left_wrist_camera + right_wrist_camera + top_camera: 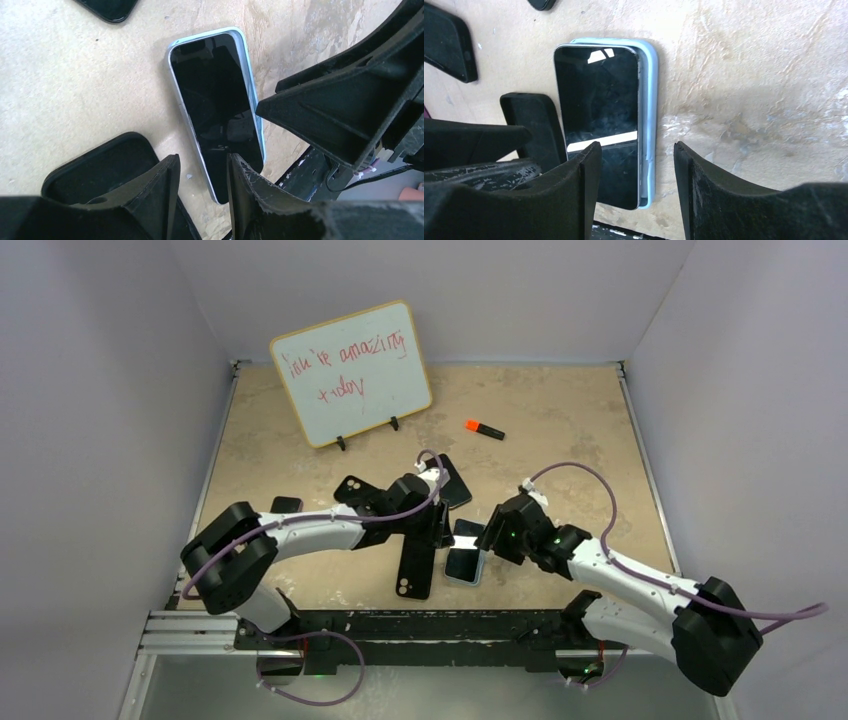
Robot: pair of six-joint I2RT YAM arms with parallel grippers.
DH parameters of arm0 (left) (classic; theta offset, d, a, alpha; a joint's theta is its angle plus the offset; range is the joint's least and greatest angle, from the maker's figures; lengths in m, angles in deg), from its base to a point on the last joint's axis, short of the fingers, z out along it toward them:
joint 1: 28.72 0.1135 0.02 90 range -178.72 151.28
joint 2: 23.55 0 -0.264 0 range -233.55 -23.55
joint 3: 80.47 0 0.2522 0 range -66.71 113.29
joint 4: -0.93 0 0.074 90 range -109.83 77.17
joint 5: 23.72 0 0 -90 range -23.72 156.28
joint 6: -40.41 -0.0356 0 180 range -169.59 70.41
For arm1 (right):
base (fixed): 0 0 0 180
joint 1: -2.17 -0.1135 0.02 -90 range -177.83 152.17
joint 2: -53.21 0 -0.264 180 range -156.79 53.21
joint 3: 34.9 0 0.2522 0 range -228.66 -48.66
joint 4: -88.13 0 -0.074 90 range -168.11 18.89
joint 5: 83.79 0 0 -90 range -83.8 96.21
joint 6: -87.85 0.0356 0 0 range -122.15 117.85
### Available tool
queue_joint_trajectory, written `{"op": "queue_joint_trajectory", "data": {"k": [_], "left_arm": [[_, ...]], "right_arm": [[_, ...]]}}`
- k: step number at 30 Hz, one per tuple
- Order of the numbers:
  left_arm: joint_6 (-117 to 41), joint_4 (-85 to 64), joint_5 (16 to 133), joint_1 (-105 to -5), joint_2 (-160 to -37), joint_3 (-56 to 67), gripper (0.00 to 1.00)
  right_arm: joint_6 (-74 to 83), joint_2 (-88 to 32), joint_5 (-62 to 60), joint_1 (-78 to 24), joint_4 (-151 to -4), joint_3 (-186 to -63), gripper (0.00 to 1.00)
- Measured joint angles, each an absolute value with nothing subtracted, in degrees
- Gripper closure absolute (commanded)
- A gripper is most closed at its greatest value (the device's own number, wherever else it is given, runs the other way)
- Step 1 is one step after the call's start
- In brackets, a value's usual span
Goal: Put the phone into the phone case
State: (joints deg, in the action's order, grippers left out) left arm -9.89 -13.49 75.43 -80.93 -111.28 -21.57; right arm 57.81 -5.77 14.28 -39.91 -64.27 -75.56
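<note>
Pale-blue plastic is showing around the phone (pixel 599 115), which is lying screen up on the phone case (pixel 651 100) close to the near edge of the table (pixel 560 440), about midway along it. In the right wrist view the phone is sitting off to one side of the case, so the blue rim is standing clear along one long side and across one end (whether it is pressed home I cannot tell). The left fingers (pixel 155 195) are hanging part open over one end of the phone, which is showing in the gap between them, and I cannot tell whether they are touching it. The right fingers (pixel 709 200) are likewise standing part open, one over the screen and the other over bare table just beside the case, with the blue edge in the gap; they are gripping nothing that I can see. A black case (pixel 416 570) is lying just beside the phone on its left, and another black slab (pixel 452 480) is lying farther in. Toward the far left corner a whiteboard (pixel 350 370) with red writing is leaning on its stand, and an orange marker (pixel 485 428) is lying to its right.
</note>
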Motion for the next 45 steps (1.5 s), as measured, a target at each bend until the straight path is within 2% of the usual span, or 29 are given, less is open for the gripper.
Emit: {"op": "queue_joint_trajectory", "data": {"k": [7,20,25,29,36,40,45], "left_arm": [[-9.9,-11.7,76.4,-82.5,-115.8,-19.7,0.64],[-9.9,-10.5,76.6,-84.4,-119.1,-19.0,0.86],[-9.8,-10.3,76.3,-84.7,-119.3,-18.9,0.85],[-9.7,-10.2,76.3,-84.7,-119.4,-18.9,0.74],[-8.0,-8.4,76.5,-83.8,-119.4,-19.3,0.7],[-8.0,-8.2,75.0,-83.3,-119.4,-19.0,0.71],[-8.3,-8.1,74.1,-83.2,-120.2,-17.6,0.83]], "right_arm": [[56.7,-5.6,9.7,-37.2,-66.9,-72.9,0.51],[56.9,-5.6,5.5,-37.2,-71.9,-68.8,0.6],[56.9,-5.6,5.2,-37.2,-72.4,-68.5,0.6],[57.0,-5.6,5.7,-37.2,-72.9,-68.3,0.59],[56.7,-6.0,8.2,-36.7,-74.0,-68.3,0.58],[56.0,-7.5,8.7,-35.8,-74.8,-69.0,0.58],[54.8,-8.9,8.5,-35.0,-76.5,-69.3,0.6]]}}
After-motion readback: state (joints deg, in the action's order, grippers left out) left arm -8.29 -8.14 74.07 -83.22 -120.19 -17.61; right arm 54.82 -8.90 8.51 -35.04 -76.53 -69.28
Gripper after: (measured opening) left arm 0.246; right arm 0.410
